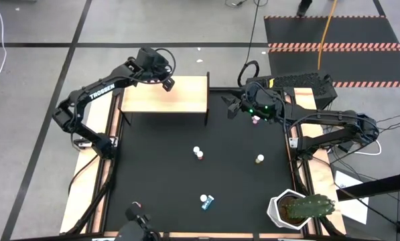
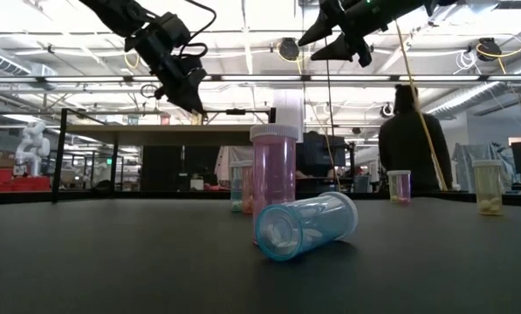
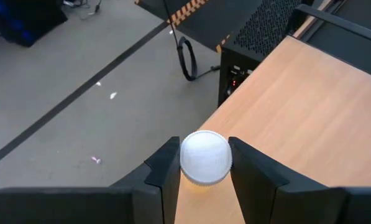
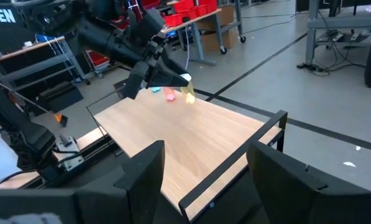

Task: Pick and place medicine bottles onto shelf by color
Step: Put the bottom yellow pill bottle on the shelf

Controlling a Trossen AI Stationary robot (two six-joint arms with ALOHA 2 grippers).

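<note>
The left gripper (image 3: 204, 171) hangs over the shelf (image 1: 179, 97), fingers clamped on a white-capped bottle (image 3: 204, 157), apparently yellow. The right gripper (image 4: 201, 168) hovers just beside the shelf, fingers apart. More bottles stand on the black mat (image 1: 159, 174); a blue one (image 2: 305, 227) lies tipped over.
</note>
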